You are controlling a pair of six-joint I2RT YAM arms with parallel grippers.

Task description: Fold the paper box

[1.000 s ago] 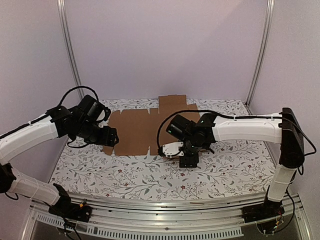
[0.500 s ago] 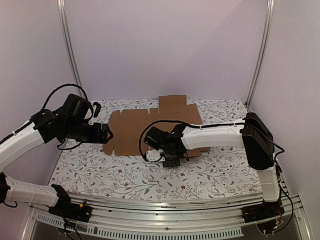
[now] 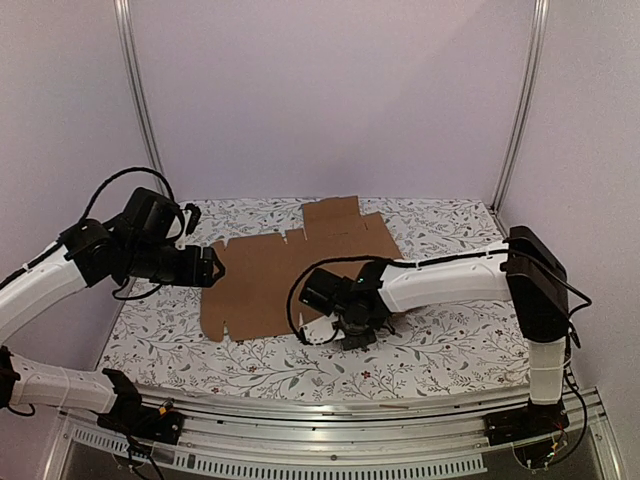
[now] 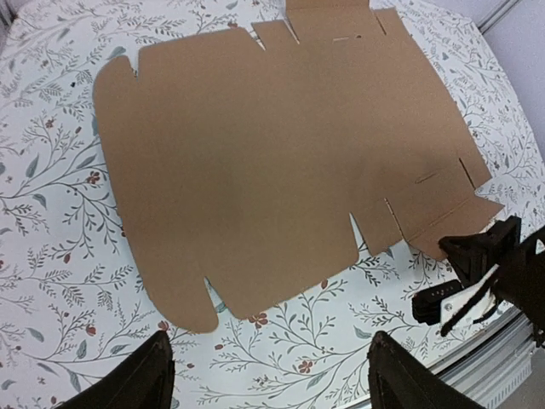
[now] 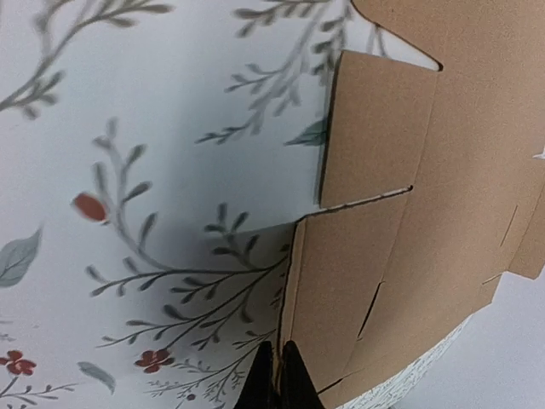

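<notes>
The paper box [image 3: 270, 285] lies unfolded on the flowered desk [image 3: 450, 345], as one brown sheet with its flaps spread out. The right fingers [image 5: 294, 383] are clenched together on the edge of a flap at the near right corner of the sheet. The left fingers [image 4: 145, 375] are released and wide apart. They hang above the left side of the sheet and do not touch it.
</notes>
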